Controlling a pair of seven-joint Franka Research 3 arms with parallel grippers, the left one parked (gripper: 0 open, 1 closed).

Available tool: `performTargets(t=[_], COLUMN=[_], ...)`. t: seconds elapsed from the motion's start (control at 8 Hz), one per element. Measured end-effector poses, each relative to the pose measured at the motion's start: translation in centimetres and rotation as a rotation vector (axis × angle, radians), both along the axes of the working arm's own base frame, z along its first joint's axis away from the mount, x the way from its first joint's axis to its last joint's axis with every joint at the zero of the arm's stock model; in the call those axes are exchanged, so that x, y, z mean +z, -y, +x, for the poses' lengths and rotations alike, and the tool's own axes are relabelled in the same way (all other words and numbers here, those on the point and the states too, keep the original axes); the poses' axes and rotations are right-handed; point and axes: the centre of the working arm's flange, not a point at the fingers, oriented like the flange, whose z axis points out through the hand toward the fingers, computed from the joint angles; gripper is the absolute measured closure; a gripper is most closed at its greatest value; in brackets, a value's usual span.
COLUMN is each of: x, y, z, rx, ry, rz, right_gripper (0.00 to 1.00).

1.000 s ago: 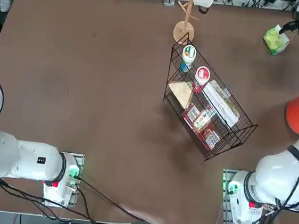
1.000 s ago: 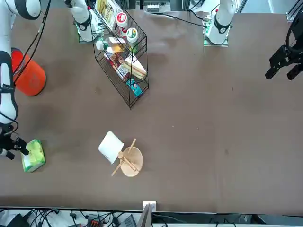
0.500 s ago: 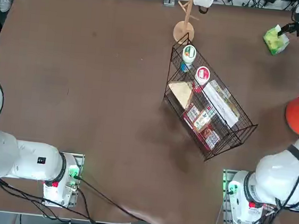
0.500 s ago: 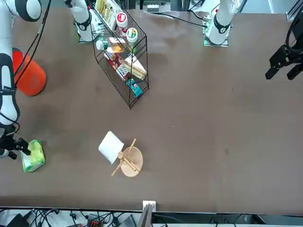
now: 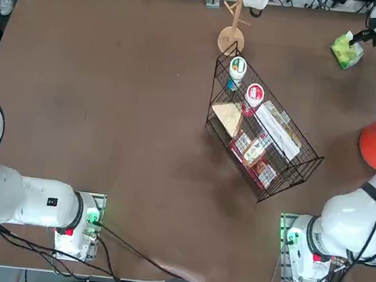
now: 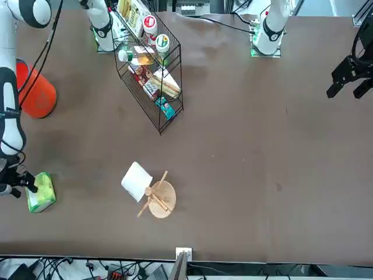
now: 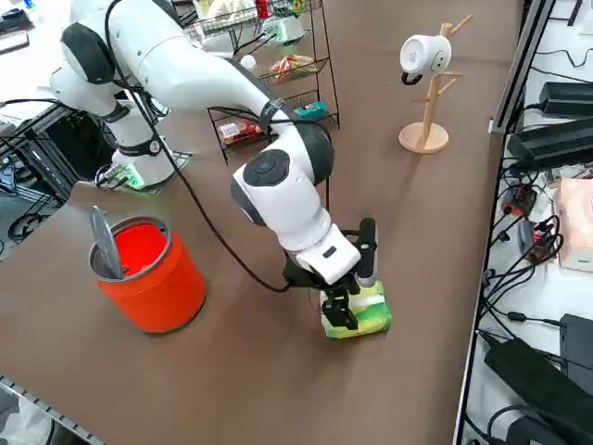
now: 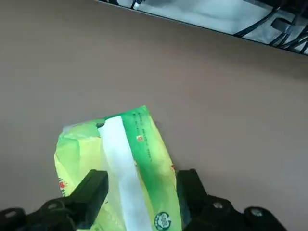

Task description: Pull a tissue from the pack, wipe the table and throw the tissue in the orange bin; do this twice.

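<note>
In the top view the right claw (image 5: 358, 36) is almost cut off at the picture's corner, and only its dark tip shows beside the pack (image 5: 346, 51). In the front view the claw (image 6: 22, 182) is at the picture's edge, and part of it is outside the picture. In the right side view the arm's white wrist covers only the top of the claw (image 7: 347, 301), and the black fingers hide part of the pack (image 7: 356, 312). In the wrist view the near end of the pack (image 8: 118, 175) goes out of the picture between the fingers (image 8: 91, 192).

The pack lies flat on the table (image 5: 125, 94), directly under the claw. Its long axis runs from the claw's wrist outward, toward the table's far edge. A white strip (image 8: 122, 168) of tissue runs along the middle of its top, along the same axis.

The claw (image 8: 140, 188) is spread open, about as wide as the pack. One finger stands at each long side of the pack, very close to the wrapper; I cannot tell if they touch it. It grips nothing.

The orange bin (image 7: 144, 273) stands well apart from the claw, on the side toward the robot's base. The wire basket (image 5: 262, 139) with snacks is farther away.
</note>
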Motion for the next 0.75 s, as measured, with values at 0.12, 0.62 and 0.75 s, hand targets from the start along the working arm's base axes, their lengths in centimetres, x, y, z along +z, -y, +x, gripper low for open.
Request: performTargets(t=[0.12,0.62,0.75], x=[-0.01,-0.18,-0.25], y=[0.01,-0.11,-0.20], z=[0.00,0.02,0.04], rx=[-0.001,-0.006,-0.009], ry=[0.000,0.003,0.004], rz=[0.001,0.013,0.020], right_gripper=[0.17,0.38,0.46])
